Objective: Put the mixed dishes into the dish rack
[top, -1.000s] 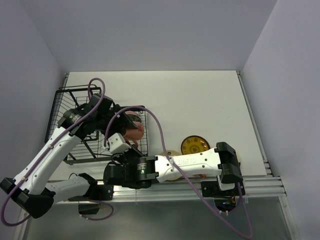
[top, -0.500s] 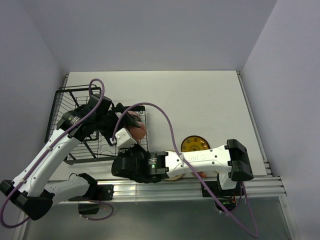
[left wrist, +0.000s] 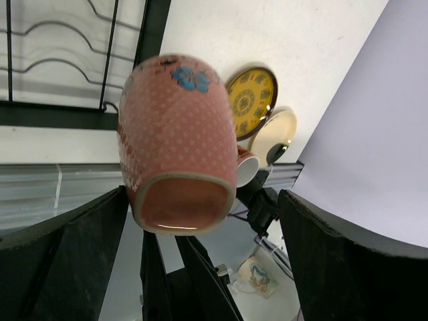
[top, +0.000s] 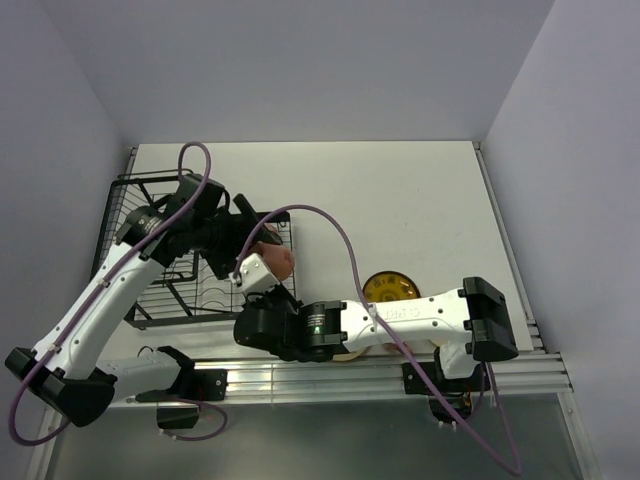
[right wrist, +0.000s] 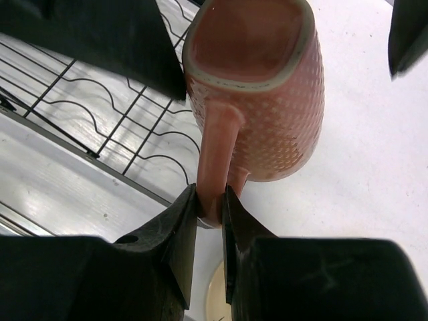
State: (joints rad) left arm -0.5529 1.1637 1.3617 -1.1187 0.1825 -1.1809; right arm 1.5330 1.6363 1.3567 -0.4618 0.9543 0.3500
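A pinkish-orange dotted mug (top: 276,260) hangs at the right edge of the black wire dish rack (top: 150,215). My right gripper (right wrist: 210,200) is shut on the mug's handle (right wrist: 215,154) and holds the mug (right wrist: 261,100) tipped over, base up. My left gripper (left wrist: 200,267) is open, its wide jaws on either side of the mug (left wrist: 177,134), which has a blue flower mark. The mustard-yellow plate (top: 390,288) lies on the table to the right. A cream plate (left wrist: 281,130) and a second mug (left wrist: 247,167) lie beside it. The bowl is out of view.
The rack's wavy plate dividers (right wrist: 100,114) lie just left of the held mug. My right arm (top: 400,320) stretches across the near table edge over a cream plate (top: 345,352). A metal rail (top: 500,370) runs along the front edge.
My right arm has slid to the right and carried the mug slightly right and away from me. My left wrist has swung farther back over the rack, its jaws staying round the mug.
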